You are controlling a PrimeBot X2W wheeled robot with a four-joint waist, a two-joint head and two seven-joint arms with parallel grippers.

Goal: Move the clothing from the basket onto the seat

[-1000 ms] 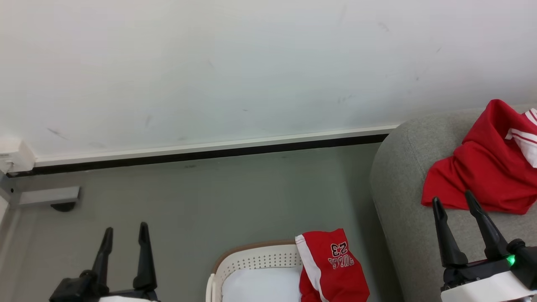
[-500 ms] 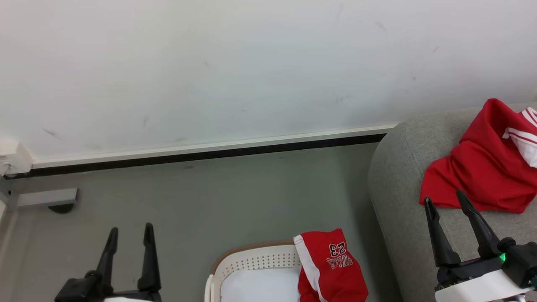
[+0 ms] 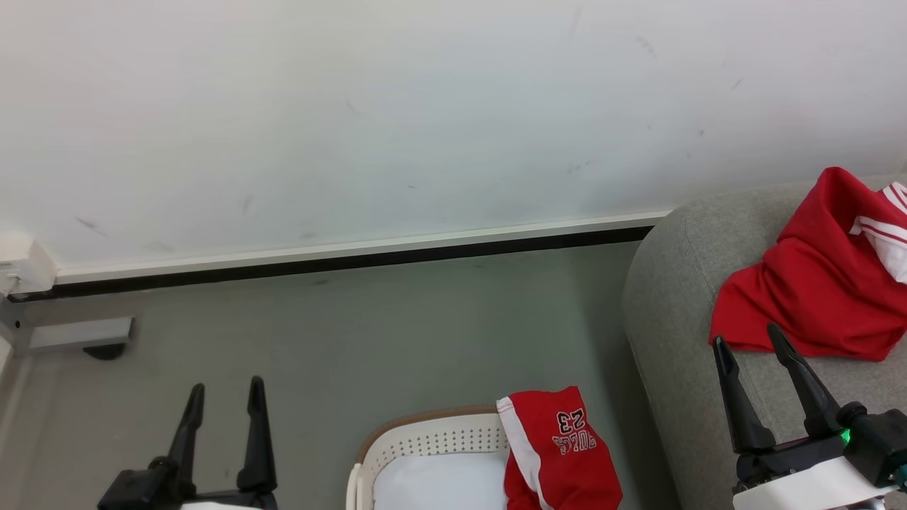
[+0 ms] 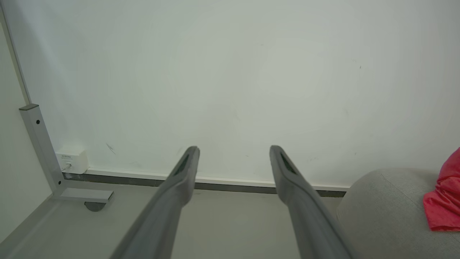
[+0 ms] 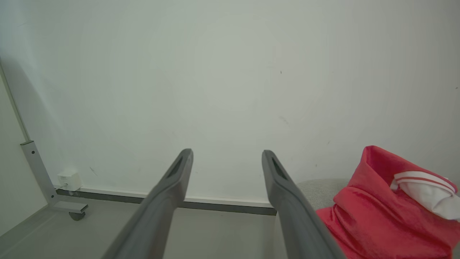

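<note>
Now, both sets of jaws stand wide and empty. The top [image 3: 808,297] lies on the seat [image 3: 673,297]. The shorts [image 3: 560,446] drape lengthwise over the basket [image 3: 425,439] rim on its seat side, down-left of the right jaws, which I judge nearer than the left jaws.

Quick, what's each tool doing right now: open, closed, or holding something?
Left tool: open, holding nothing.
Right tool: open, holding nothing.

Left hand [image 3: 226,386] and right hand [image 3: 748,341] both gape empty, fingers upward.
</note>
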